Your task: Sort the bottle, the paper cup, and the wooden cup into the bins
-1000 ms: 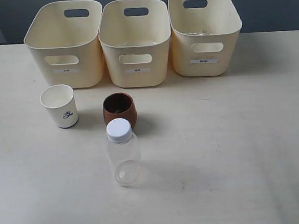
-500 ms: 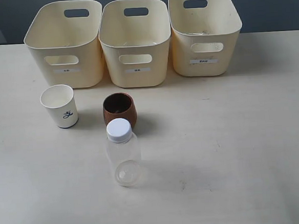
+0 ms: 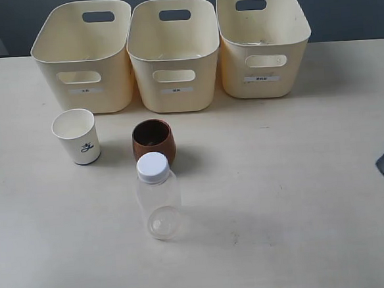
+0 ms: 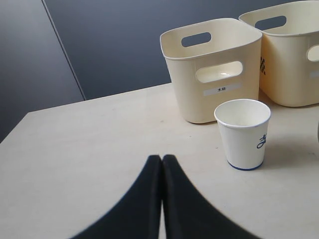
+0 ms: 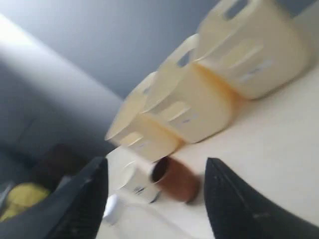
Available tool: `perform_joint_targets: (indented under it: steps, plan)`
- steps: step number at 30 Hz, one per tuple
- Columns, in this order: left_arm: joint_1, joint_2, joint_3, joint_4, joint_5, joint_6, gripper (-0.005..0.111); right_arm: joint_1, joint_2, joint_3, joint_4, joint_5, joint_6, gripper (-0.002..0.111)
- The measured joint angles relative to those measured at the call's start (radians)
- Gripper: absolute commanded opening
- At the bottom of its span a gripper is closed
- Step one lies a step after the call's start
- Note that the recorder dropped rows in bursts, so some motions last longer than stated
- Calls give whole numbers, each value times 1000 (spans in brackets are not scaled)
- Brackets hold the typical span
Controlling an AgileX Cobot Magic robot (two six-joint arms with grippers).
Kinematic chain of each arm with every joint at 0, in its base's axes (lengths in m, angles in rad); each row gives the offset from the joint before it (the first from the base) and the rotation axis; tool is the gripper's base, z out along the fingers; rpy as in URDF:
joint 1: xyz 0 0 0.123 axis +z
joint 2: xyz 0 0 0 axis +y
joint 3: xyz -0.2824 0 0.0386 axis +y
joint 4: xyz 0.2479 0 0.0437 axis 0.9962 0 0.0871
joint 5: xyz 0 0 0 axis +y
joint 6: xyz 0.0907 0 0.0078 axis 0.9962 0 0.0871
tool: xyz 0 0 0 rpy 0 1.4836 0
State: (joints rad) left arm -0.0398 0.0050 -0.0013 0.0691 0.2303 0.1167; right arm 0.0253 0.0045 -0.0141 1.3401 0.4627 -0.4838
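- Pale table [image 3: 300, 176] holds three bins [image 3: 174, 53] along the top.
- Bottle [image 3: 158, 196], wooden cup [image 3: 153, 142] and paper cup [image 3: 77, 136] stand lower left.
- Left gripper [image 4: 162, 164] is pressed together, empty.
- Right gripper [image 5: 154, 186] is spread wide, empty.

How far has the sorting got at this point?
Nothing is sorted yet. The bottle, paper cup and wooden cup all stand on the table in front of the three bins. Neither hand holds anything: the left hand is shut and empty, and the right hand is open, just showing at the table's edge. All three items remain.
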Motion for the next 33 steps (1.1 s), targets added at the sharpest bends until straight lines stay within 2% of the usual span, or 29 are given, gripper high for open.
perform_joint_targets:
  steps: [2, 4, 7, 18, 33]
  plan:
    - [0, 0, 0, 0, 0, 0, 0, 0, -1, -42, 279, 226, -370, 55]
    - [0, 0, 0, 0, 0, 0, 0, -9, -1, -120, 367, 306, -514, 55]
    - [0, 0, 0, 0, 0, 0, 0, -30, 17, -160, 393, 333, -592, 55]
    - [0, 0, 0, 0, 0, 0, 0, -153, 199, -313, 395, 553, -687, 55]
    - [0, 0, 0, 0, 0, 0, 0, -250, 375, -741, 403, 574, -656, 55]
